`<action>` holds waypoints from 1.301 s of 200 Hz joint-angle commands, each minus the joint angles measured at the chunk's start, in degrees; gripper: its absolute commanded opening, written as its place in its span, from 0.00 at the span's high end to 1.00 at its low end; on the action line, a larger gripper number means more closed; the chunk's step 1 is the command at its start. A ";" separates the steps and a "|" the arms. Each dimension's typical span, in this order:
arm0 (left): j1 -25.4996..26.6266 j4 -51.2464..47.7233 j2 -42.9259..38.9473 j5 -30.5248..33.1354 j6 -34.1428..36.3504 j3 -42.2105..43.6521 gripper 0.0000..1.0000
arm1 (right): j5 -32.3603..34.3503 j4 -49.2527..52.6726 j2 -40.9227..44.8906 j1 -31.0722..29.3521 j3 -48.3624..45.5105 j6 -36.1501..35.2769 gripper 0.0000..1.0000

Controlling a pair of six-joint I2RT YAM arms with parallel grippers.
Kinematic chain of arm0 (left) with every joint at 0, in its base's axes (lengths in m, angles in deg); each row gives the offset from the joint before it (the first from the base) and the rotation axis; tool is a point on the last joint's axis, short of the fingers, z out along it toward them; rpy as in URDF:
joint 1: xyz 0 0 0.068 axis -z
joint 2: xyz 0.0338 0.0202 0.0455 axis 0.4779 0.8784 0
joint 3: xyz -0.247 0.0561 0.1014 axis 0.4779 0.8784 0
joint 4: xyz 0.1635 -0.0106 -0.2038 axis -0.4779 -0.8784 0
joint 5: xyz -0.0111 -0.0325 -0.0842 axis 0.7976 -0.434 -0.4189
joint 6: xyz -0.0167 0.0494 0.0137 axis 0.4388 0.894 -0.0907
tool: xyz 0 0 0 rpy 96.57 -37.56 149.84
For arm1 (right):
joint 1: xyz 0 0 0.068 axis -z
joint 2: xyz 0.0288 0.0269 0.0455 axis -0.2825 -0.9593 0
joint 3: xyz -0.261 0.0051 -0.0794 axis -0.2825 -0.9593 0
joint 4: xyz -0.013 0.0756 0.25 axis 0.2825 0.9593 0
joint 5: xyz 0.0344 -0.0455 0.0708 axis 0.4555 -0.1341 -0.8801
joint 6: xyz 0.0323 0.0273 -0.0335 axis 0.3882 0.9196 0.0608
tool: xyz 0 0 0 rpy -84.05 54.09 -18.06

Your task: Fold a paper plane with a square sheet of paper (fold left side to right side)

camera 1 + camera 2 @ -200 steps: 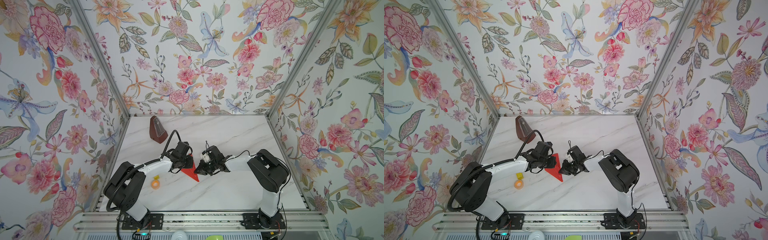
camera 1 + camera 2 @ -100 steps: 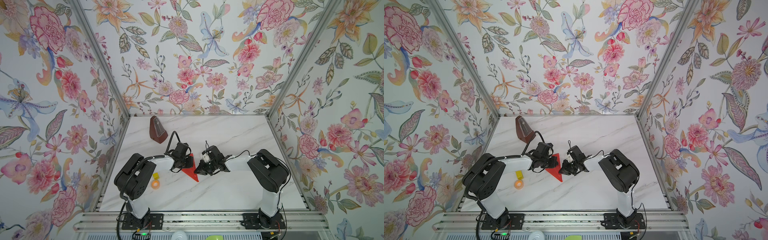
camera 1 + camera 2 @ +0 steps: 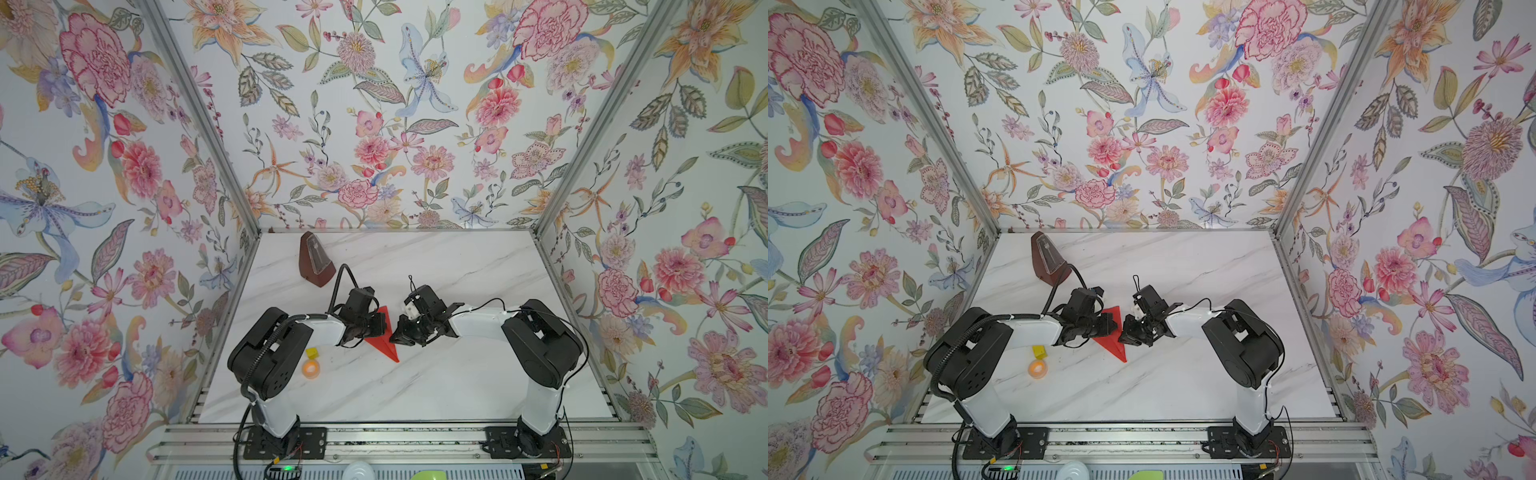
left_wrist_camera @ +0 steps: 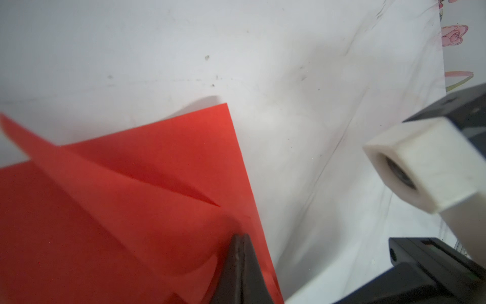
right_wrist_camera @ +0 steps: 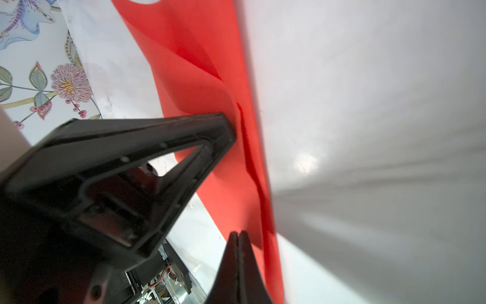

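Note:
The square sheet of paper is bright red and creased into a narrow pointed shape, the makings of the paper plane. It lies on the white marble table, its tip toward the front. My left gripper is shut, its tips resting on the paper near its straight edge; an upper layer bulges up beside them. My right gripper is shut too, its tips at the paper's long edge with nothing between them.
A dark brown metronome stands at the back left. A small yellow block and an orange ring lie by the left arm. Flowered walls close in three sides.
The left arm's elbow has swung in toward the middle and risen while its gripper came down onto the paper and shut the last bit. The right arm has risen slightly and the paper has hardly moved.

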 commanded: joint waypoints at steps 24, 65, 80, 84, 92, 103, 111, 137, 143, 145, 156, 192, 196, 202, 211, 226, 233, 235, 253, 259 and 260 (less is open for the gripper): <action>-0.48 -6.23 2.50 2.60 -1.13 3.38 0.96 | -1.55 -0.62 -1.64 -1.11 2.11 1.06 0.96; -0.44 -6.37 1.62 3.03 -1.22 3.65 0.97 | 0.30 0.82 -4.10 -0.85 0.35 0.72 0.98; -0.57 -6.79 1.09 3.14 -1.05 3.56 0.97 | 0.67 1.04 -5.00 -0.76 -0.92 0.62 0.98; -0.50 -6.97 0.96 3.19 -0.92 3.47 0.97 | 1.01 1.38 -5.15 -0.74 -1.24 0.47 0.99; -0.47 -7.28 0.50 3.30 -0.56 3.32 0.96 | 1.82 2.39 -5.36 -0.65 -1.67 0.05 0.99; -0.56 -8.53 -0.34 3.93 0.68 2.76 0.96 | 2.54 3.04 -5.36 -0.66 -2.51 -0.55 1.00; -0.72 -10.12 -1.03 4.43 2.15 1.93 0.96 | 2.47 3.14 -5.37 -0.67 -3.12 -0.80 1.00; -0.77 -17.36 -3.68 4.18 11.06 -2.68 0.91 | 0.92 3.26 -5.83 -0.48 -3.92 -2.63 1.00; -0.74 -18.95 -4.34 3.67 13.40 -3.90 0.90 | 0.42 3.70 -5.97 -0.29 -3.67 -3.39 1.00; -0.74 -19.74 -4.59 3.44 14.15 -4.31 0.89 | 0.23 3.86 -5.98 -0.16 -3.64 -3.70 1.00; -0.66 -23.32 -5.76 2.81 17.75 -6.44 0.88 | -0.83 5.02 -6.47 0.35 -2.93 -5.86 1.00; 0.18 -31.47 -7.66 1.58 23.35 -10.05 0.88 | -4.29 8.82 -8.60 2.48 -0.83 -11.37 1.00; 0.42 -31.90 -7.64 1.31 23.46 -10.14 0.88 | -4.53 9.11 -8.71 2.60 -0.69 -11.70 1.00; 0.82 -32.36 -7.50 1.02 23.61 -10.23 0.88 | -4.76 9.32 -8.87 2.84 -0.65 -12.03 1.00; 1.42 -32.70 -7.30 0.53 23.57 -10.30 0.88 | -4.99 9.41 -9.06 3.17 -0.64 -12.33 1.00; 2.75 -32.44 -6.58 -0.16 23.26 -10.41 0.88 | -5.23 9.68 -9.20 3.28 -0.64 -12.60 1.00; 3.38 -32.18 -6.04 -0.22 23.09 -10.66 0.88 | -5.23 9.84 -9.25 3.28 -0.64 -12.73 1.00; 3.61 -32.06 -5.87 -0.28 22.99 -10.72 0.88 | -5.21 9.81 -9.29 3.35 -0.62 -12.67 1.00; 4.59 -30.99 -4.23 -0.80 22.10 -11.46 0.88 | -5.16 9.88 -9.30 3.46 -0.69 -12.82 1.00; 4.82 -30.85 -3.65 -0.77 21.92 -11.80 0.88 | -5.14 9.90 -9.25 3.63 -0.60 -12.90 1.00; 4.90 -30.81 -3.62 -0.80 21.87 -11.86 0.88 | -5.10 9.93 -9.24 3.63 -0.62 -12.86 1.00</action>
